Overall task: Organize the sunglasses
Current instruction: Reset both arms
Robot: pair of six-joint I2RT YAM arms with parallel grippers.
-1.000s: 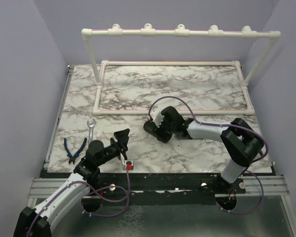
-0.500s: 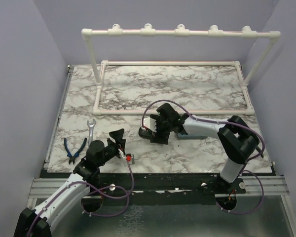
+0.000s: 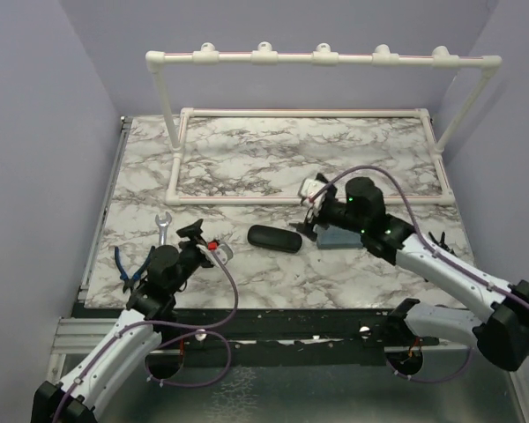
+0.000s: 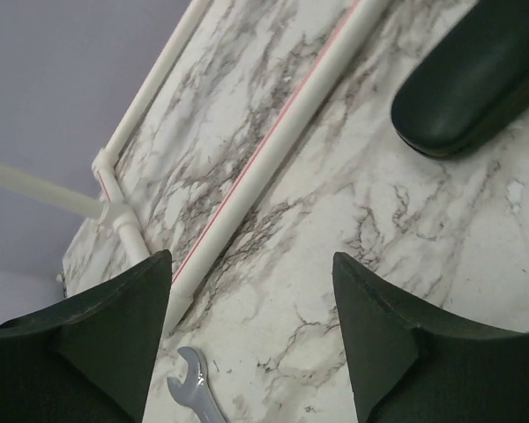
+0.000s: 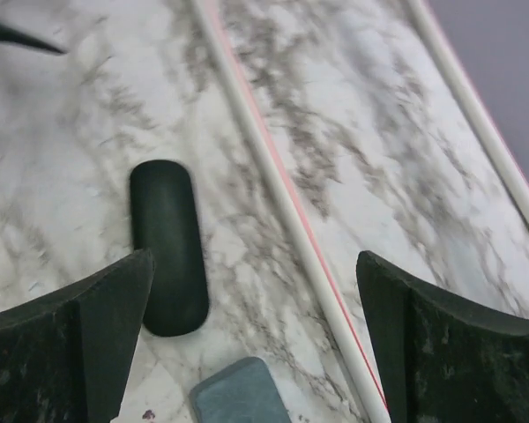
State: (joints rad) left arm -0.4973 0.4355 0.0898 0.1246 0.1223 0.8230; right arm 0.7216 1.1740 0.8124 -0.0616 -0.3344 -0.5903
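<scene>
The marble worktop (image 3: 370, 159) fills the scene, with a white PVC pipe frame (image 3: 322, 57) standing across its far half. Both arms reach in from the near edge. The right pincer (image 5: 254, 260) hangs above the worktop with its jaws spread wide and nothing between them. The left pincer (image 4: 249, 260) is also spread and empty, low over the near-left part of the worktop.

Between the two pincers lies the black oval case (image 3: 274, 238), shut. Just to its right is the grey-blue case (image 3: 339, 240), partly under the right arm. Blue-handled pliers (image 3: 123, 263) and a small wrench (image 3: 162, 226) lie beside the left arm.

Neither pair of sunglasses can be made out in any view. A thin dark shape (image 3: 438, 238) on the worktop beyond the right forearm might be the wire frame, but it is too small to tell. Whether a pair sits inside either case cannot be told.

The main risk, I judge, is a reach made toward something unseen: the right forearm sits well above the grey-blue case but could shove it on a low swing. The smooth oval case would likely skid if a finger nudges it instead of straddling it. With both pincers facing that case, a joint approach could bring them together.
</scene>
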